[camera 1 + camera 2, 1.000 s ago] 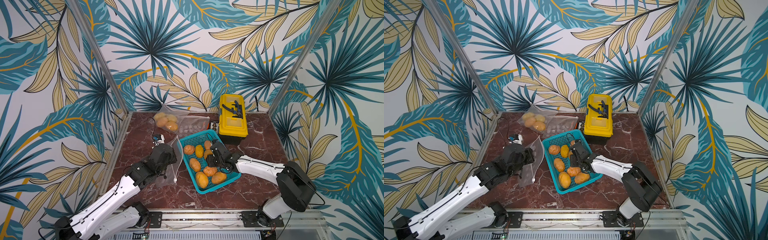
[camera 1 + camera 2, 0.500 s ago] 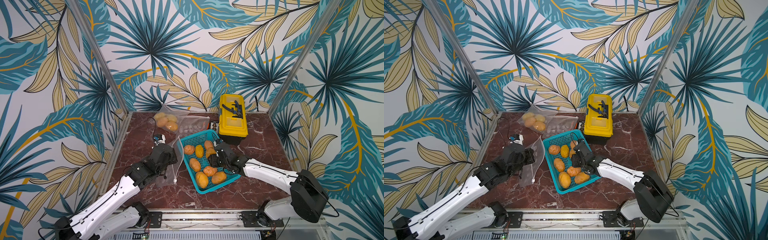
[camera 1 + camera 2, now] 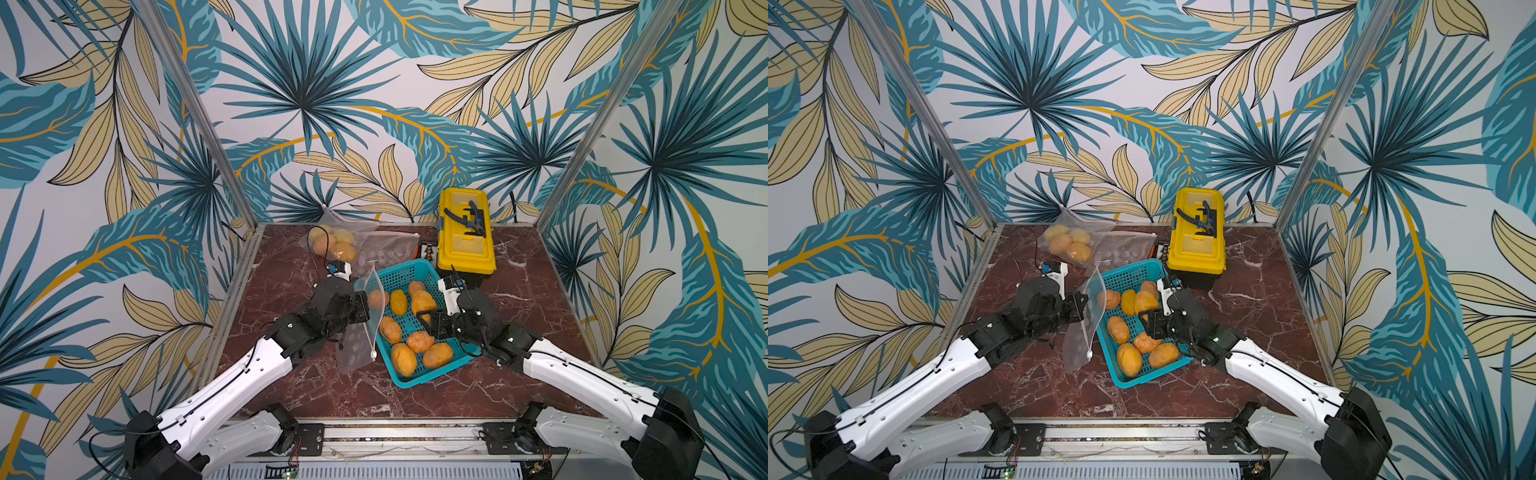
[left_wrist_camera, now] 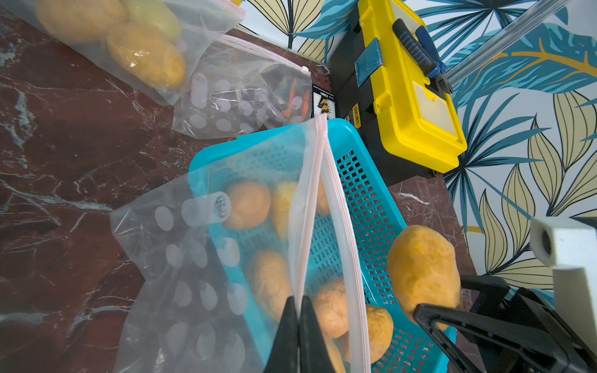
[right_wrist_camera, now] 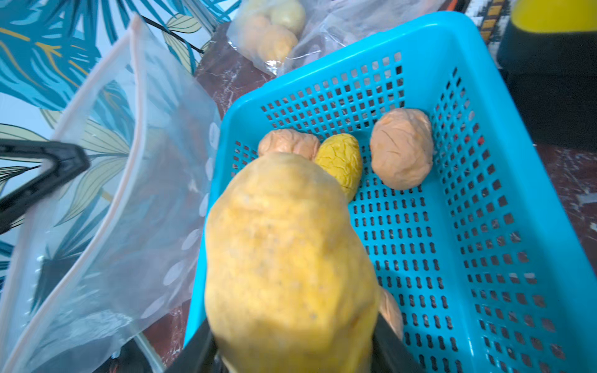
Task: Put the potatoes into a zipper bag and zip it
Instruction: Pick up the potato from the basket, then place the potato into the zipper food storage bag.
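Observation:
Several yellow-orange potatoes (image 3: 403,359) lie in a teal basket (image 3: 409,266). My right gripper (image 3: 426,313) is shut on one potato (image 5: 287,258), holding it just above the basket's middle, a short way right of the bag mouth. My left gripper (image 4: 298,302) is shut on one lip of the clear zipper bag (image 3: 357,340), holding it upright at the basket's left edge. The bag's mouth gapes slightly toward the basket, and nothing shows inside it. In both top views the held potato (image 3: 1145,301) hangs above the others.
A yellow toolbox (image 3: 465,237) stands behind the basket, touching its far corner. At the back lie a zipper bag filled with potatoes (image 3: 332,243) and a flat clear bag (image 3: 386,249). Patterned walls close off three sides of the marble table.
My right arm's elbow has swung out to the right, while its gripper has risen over the basket with the potato. The left arm and bag have moved slightly toward the basket.

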`<state>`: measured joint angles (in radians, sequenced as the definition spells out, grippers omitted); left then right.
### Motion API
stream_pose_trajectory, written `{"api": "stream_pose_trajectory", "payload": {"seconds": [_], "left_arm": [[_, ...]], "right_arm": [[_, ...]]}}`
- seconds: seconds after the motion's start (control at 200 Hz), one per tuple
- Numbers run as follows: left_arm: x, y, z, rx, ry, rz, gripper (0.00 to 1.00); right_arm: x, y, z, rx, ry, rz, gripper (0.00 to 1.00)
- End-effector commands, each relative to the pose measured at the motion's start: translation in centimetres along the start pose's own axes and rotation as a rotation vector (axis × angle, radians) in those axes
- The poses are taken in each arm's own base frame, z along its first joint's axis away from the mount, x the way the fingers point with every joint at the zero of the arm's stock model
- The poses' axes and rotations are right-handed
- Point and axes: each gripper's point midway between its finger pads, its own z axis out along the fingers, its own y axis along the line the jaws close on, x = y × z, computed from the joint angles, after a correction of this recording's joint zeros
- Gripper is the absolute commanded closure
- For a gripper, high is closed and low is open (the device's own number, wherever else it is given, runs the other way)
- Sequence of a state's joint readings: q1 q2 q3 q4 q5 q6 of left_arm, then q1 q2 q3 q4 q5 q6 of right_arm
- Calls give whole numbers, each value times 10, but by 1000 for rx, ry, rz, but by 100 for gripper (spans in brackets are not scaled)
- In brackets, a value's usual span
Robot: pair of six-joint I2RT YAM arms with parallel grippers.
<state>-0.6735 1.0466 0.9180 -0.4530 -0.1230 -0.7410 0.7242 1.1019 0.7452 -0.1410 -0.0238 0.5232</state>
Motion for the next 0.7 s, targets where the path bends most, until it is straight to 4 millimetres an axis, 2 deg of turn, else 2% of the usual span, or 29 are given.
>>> {"api": "stream_pose_trajectory", "payload": {"seconds": [0.0,0.255,0.275,0.33,0.531,0.696], "left_arm": [[-8,-8,1,21,-28,-4,100],[-6,-7,13,-2,-6,-3,100],[-5,-8,13,2,-1,-3,100],[-4,-9,15,6,8,-4,100],[-4,-10,17,3,10,-2,100],[-4,-8,17,-3,6,1,100]], "right_arm": [[-7,24,-8,-89,-17,-14,71],[-28,62,-28,-187,-66,-77,72],[-24,73,-30,-214,-56,-93,72],[-27,81,-30,-231,-57,-101,73],[-35,100,-11,-252,-16,-94,76],[-33,98,17,-204,27,-74,78]]}}
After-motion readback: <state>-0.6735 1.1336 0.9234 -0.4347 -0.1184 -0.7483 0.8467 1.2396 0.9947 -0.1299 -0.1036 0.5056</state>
